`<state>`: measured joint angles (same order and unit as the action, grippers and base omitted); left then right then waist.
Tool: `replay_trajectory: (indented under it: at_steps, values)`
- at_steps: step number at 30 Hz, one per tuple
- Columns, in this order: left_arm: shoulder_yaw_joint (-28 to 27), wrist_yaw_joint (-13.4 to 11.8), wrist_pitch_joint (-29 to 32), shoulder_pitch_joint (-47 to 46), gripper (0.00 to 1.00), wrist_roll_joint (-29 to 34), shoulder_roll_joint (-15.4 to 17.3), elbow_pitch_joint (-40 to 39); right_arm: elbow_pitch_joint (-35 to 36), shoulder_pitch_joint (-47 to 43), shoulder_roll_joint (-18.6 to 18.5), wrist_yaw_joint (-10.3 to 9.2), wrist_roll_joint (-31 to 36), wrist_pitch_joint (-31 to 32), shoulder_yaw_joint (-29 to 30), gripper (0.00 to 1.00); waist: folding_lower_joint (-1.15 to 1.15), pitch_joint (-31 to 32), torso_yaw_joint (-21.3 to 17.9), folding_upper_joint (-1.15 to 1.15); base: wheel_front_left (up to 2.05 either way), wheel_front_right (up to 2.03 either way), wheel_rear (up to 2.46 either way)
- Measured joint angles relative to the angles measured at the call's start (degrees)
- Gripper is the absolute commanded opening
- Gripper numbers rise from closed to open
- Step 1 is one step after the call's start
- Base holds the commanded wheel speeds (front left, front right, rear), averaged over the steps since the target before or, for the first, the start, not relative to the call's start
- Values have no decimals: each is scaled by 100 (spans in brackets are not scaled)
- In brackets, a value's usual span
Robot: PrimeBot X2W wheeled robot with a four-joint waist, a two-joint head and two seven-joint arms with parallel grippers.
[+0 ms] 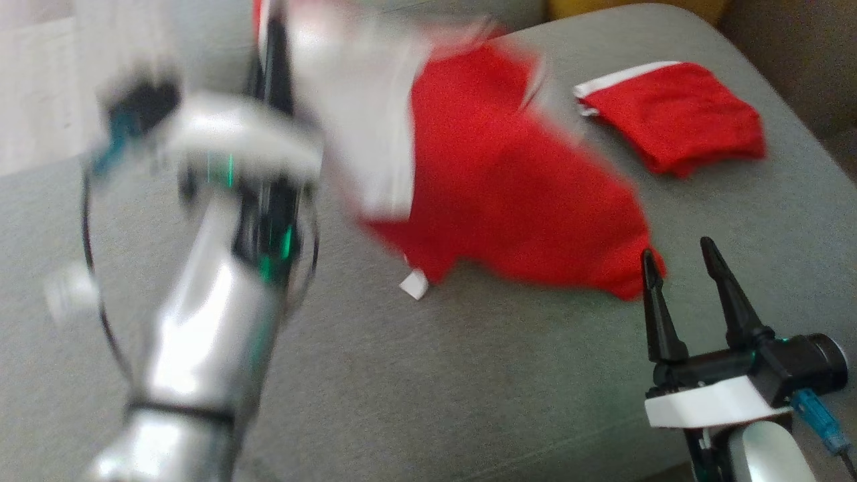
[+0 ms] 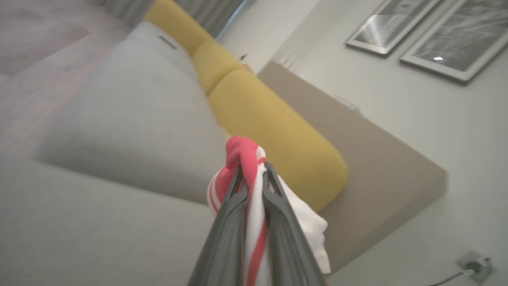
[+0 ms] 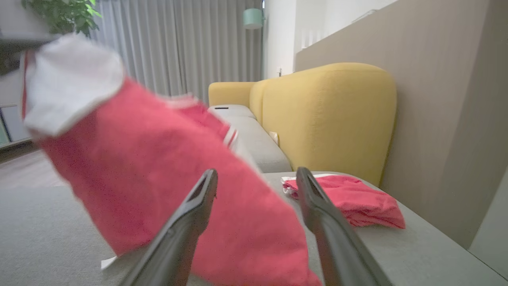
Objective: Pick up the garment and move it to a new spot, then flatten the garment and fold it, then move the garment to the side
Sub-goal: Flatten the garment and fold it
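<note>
A red garment with white sleeves and trim (image 1: 502,174) hangs lifted and blurred over the grey sofa seat (image 1: 428,388), its lower hem trailing on the cushion. My left gripper (image 2: 254,174) is shut on a bunched red-and-white fold of the garment (image 2: 246,155); in the head view the left arm (image 1: 214,268) is raised and blurred at the left. My right gripper (image 1: 679,258) stands open at the lower right, its tips just beside the garment's hem corner. In the right wrist view the garment (image 3: 158,174) hangs just beyond the open right gripper (image 3: 256,176).
A second red garment, folded, with a white band (image 1: 676,124) lies at the seat's far right. Yellow back cushions (image 3: 325,115) line the sofa's rear, with a beige wall panel (image 3: 448,103) behind. The seat's right edge runs close to my right gripper.
</note>
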<state>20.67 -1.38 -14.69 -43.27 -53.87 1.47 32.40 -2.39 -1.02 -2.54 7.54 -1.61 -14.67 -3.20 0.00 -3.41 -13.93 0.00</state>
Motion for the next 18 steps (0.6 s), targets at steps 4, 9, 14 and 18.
replay_trajectory:
  at_steps: [4, 9, 14, 18]
  values:
    - [-432, -19, 3, 1295, 0, 18, 14, 31, 15, -20, 0, 0, 38, 0, 36, 100, 0, -24, 268, 0, 0, 0, 0]
    - [-1194, -19, 4, 2816, 0, 175, 36, -405, 40, -85, 1, 0, 101, 0, 130, 100, 0, -95, 659, 0, 0, 0, 0]
    - [-1541, -19, 4, 3818, 0, 294, 45, -1154, 37, -107, 1, 0, 113, 0, 188, 100, 0, -135, 960, 0, 0, 0, 0]
    - [-1435, -85, 4, 4404, 0, 509, 51, -1650, 31, -154, 1, 0, 113, 0, 202, 100, 0, -117, 1163, 0, 0, 0, 0]
